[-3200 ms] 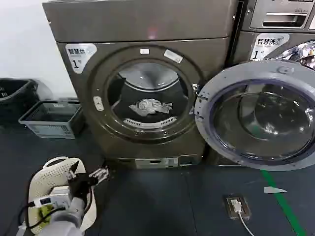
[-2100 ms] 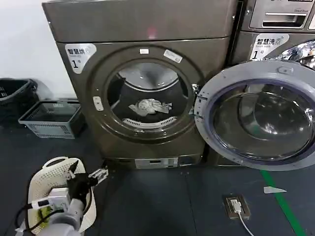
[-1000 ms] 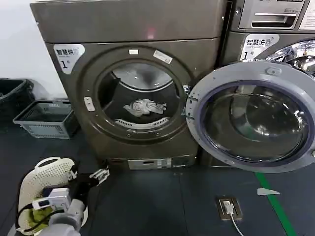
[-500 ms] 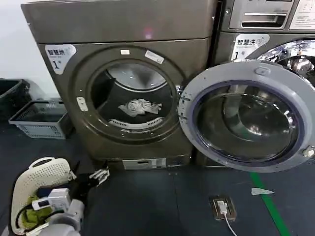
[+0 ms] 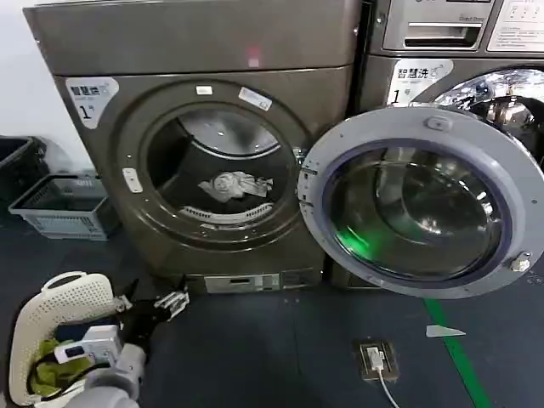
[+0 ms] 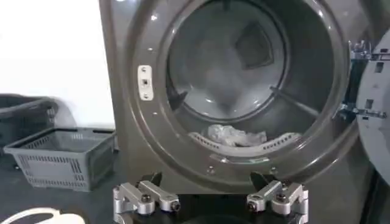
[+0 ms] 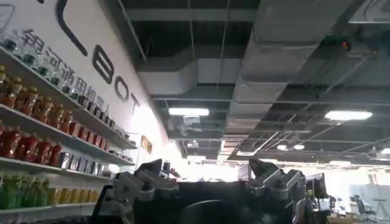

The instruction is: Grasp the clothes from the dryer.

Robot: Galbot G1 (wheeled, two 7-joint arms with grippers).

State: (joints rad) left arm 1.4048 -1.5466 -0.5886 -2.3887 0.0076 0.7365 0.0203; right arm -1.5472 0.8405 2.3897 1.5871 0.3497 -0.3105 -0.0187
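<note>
The dryer is a bronze-grey front-loader with its round door swung open to the right. The clothes, a small white and pale grey bunch, lie at the front of the drum floor. My left gripper hangs low over the dark floor, in front of and below the porthole, well apart from the dryer. In the left wrist view the left gripper is open and empty, facing the porthole with the clothes inside. My right gripper is open and empty, pointing up at a ceiling.
A white perforated basket holding a yellow-green cloth sits beside my left arm. A grey crate and a black bin stand left of the dryer. A second machine stands right. A floor socket has a cable.
The whole scene has slid left in the head view, the dryer and its open door sitting further left. My left gripper stays low beside the white basket, still open.
</note>
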